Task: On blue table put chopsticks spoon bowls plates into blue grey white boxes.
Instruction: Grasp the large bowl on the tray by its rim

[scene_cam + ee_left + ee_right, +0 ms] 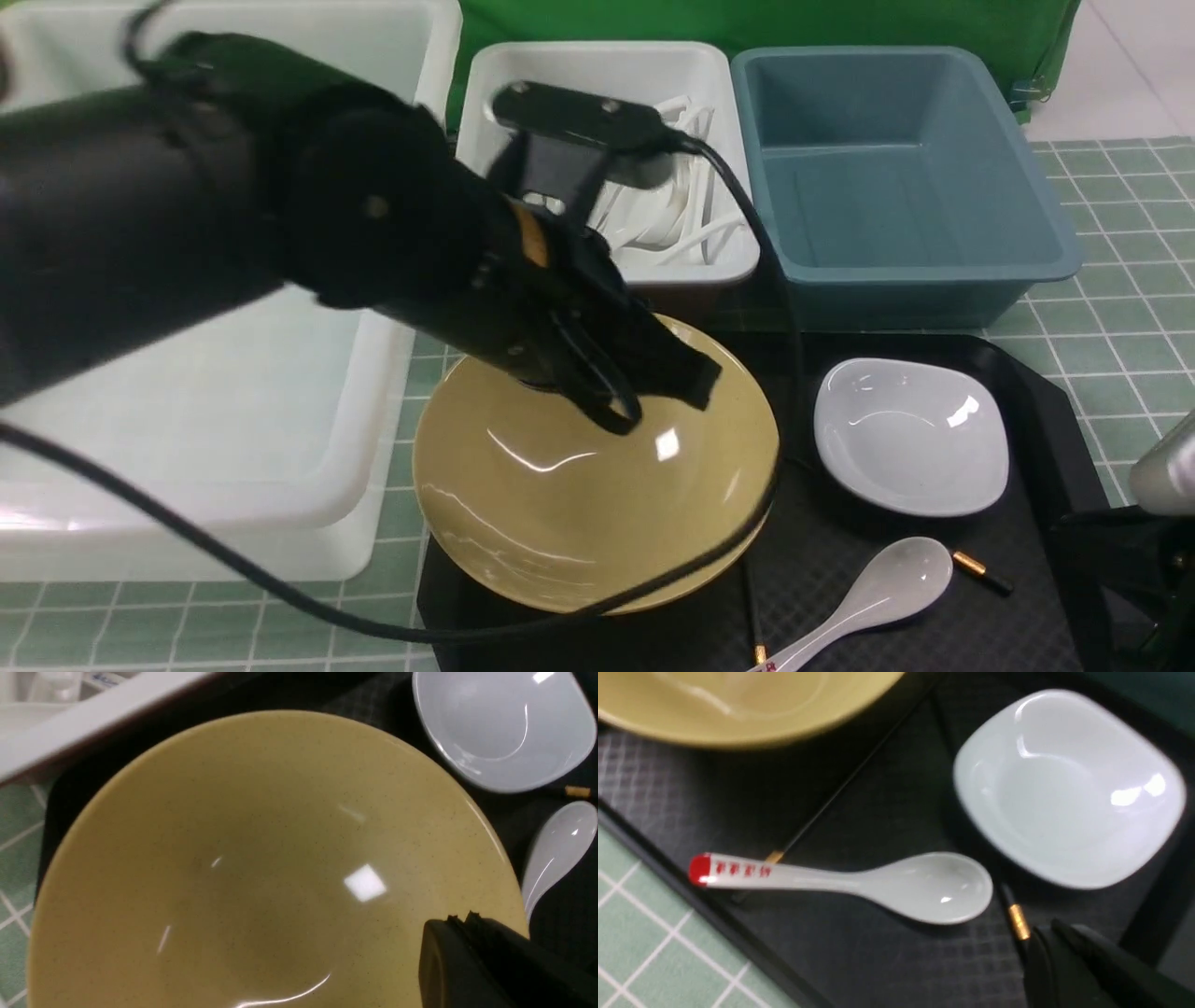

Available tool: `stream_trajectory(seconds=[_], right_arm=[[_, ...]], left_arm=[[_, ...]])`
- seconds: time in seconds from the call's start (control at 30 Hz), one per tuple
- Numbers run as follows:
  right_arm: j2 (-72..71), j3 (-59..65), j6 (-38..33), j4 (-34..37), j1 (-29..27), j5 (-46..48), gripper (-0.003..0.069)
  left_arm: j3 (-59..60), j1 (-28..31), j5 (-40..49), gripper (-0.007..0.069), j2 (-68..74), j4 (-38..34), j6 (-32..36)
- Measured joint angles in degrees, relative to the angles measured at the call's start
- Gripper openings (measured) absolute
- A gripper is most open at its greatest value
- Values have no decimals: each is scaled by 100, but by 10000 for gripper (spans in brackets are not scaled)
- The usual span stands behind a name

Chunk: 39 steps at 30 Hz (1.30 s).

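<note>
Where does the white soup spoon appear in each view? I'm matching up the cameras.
Front view: white soup spoon, bottom, right of centre.
Left wrist view: right edge, partly hidden.
Right wrist view: centre, whole, red-tipped handle showing.
Shared landmark: the white squarish bowl, near the spoon's scoop.

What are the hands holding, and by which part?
Nothing: the left hand is shut over the yellow bowl, and the right hand is shut too.
</note>
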Motion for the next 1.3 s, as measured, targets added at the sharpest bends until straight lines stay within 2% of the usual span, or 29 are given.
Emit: stream_trajectory(seconds=[0.2, 0.3, 0.4, 0.6, 0.73, 0.83, 0.93, 1.03, 1.07, 1.13, 1.17, 1.2, 1.27, 1.3], right_arm=[[28, -3, 0, 6, 0, -244, 38], [34, -3, 0, 6, 0, -270, 38], [34, -3, -5, 6, 0, -234, 38], [34, -3, -15, 10, 0, -195, 39], [34, -3, -17, 12, 0, -281, 41], [34, -3, -22, 16, 0, -354, 43], [34, -3, -23, 16, 0, -388, 43], [34, -3, -28, 16, 0, -392, 43], [34, -3, -28, 16, 0, -392, 43], [34, -3, -28, 16, 0, -392, 44], [34, -3, -28, 16, 0, -392, 45], [34, -3, -28, 16, 0, -392, 45], [34, -3, -28, 18, 0, -392, 47], [34, -3, -28, 18, 0, -392, 47]], left_arm=[[-35, -37, 47, -11, 734, 8, 306], [-35, -127, 23, -11, 1050, -260, 466], [-35, -295, -141, -11, 1227, -678, 966], [-153, -621, -380, -11, 1279, -2171, 2283], [-458, -632, -317, -11, 1279, -2549, 2887], [-828, -502, 42, -1, 1268, -2323, 2963], [-1118, -263, 505, 43, 1226, -1829, 2718], [-1319, 72, 1010, 131, 1160, -1043, 2156], [-1351, 290, 1247, 194, 1132, -468, 1778], [-1351, 488, 1403, 257, 1132, -22, 1418], [-1351, 583, 1430, 289, 1132, 145, 1275], [-1351, 601, 1438, 289, 1132, 182, 1246], [-1351, 778, 1438, 363, 1132, 550, 978], [-1351, 789, 1433, 368, 1132, 550, 978]])
